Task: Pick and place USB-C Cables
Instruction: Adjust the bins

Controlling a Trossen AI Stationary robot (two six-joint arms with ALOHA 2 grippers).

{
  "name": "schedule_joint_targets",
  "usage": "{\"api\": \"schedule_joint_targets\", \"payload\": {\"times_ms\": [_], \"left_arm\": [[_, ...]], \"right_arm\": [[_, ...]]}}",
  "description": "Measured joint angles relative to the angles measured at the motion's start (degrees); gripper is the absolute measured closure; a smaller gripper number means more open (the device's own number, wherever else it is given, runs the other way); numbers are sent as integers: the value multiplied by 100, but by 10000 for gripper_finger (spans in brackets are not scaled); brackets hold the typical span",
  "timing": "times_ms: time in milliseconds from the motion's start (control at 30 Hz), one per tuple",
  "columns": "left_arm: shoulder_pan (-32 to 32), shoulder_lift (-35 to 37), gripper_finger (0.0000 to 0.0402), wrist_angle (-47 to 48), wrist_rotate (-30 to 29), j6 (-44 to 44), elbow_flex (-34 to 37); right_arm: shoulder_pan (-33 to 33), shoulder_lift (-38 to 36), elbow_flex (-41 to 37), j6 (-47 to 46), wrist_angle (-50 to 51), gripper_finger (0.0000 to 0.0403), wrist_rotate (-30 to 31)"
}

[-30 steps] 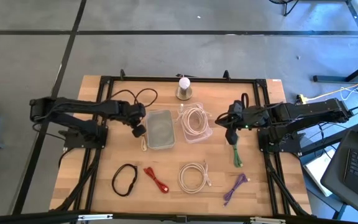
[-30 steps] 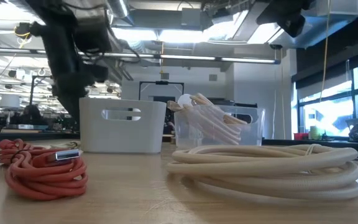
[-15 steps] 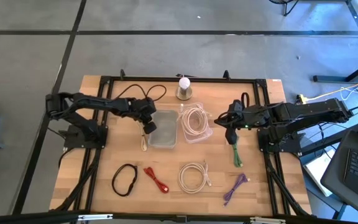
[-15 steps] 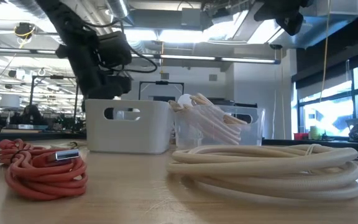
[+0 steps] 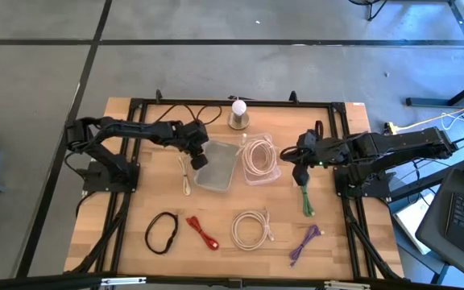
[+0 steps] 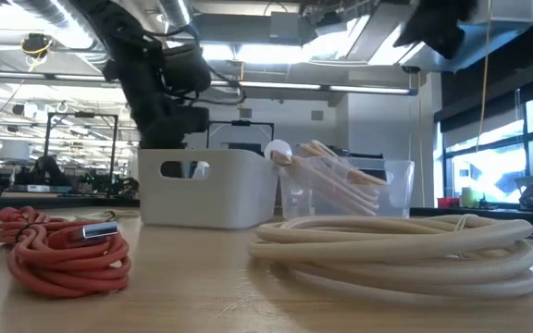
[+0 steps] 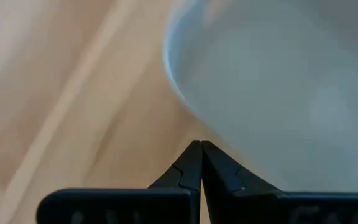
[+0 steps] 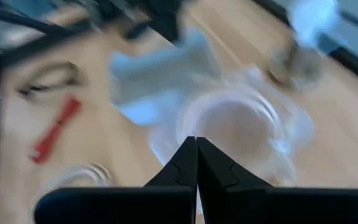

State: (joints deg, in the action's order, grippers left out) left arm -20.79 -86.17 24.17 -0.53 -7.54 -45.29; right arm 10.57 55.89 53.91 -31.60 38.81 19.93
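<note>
Cream-white cable, coiled, already lies in the clear container (image 5: 258, 159) at the middle of the tabletop (image 5: 127, 213); we see that coil (image 5: 257, 154) leaning against its wall in the low view. The other USB-C cables are loose on the wood nearer the front edge: a second cream coil (image 5: 250, 228), a red bundle (image 5: 202, 231), a black loop (image 5: 162, 232), a purple bundle (image 5: 304, 243), a green bundle (image 5: 305, 200) just below the right arm, and a thin pale cable (image 5: 185, 173) beside the white bin (image 5: 216, 167).

We find the left gripper (image 5: 199, 158) at the white bin's left side, its fingers (image 7: 197, 163) pressed together with nothing between them, tip against or just beside the bin's wall. The bin sits skewed, touching the clear container. The right gripper (image 5: 300, 165) hovers just beside the clear container, fingers also pressed together and empty, above the green bundle's upper end.

Our worry is the bin: if the left arm bears on it, it could shove the clear container toward the lamp-like white ball on its base (image 5: 238, 113), or tip it and spill the stored coil. We also judge that the pale cable by the bin could get trapped under its wall.
</note>
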Motion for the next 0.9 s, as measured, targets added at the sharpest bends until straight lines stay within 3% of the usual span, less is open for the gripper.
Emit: {"api": "schedule_joint_targets", "payload": {"times_ms": [200,300,433,600,900], "left_arm": [[15,37,400,1100,2,82,-73],[148,54,400,1305,207,-7,-73],[384,57,400,1432,201,-133,-73],[598,57,400,1602,221,-270,-73],[646,57,400,1625,451,-327,-73]], "right_arm": [[-7,-122,2,-1092,1713,403,-156],[-5,-121,-89,-1327,1971,403,-433],[-5,-117,-575,-1365,1616,403,-780],[-5,-124,-1565,-1481,352,403,-1165],[-231,-113,-2410,-1450,-938,403,-1200]]}}
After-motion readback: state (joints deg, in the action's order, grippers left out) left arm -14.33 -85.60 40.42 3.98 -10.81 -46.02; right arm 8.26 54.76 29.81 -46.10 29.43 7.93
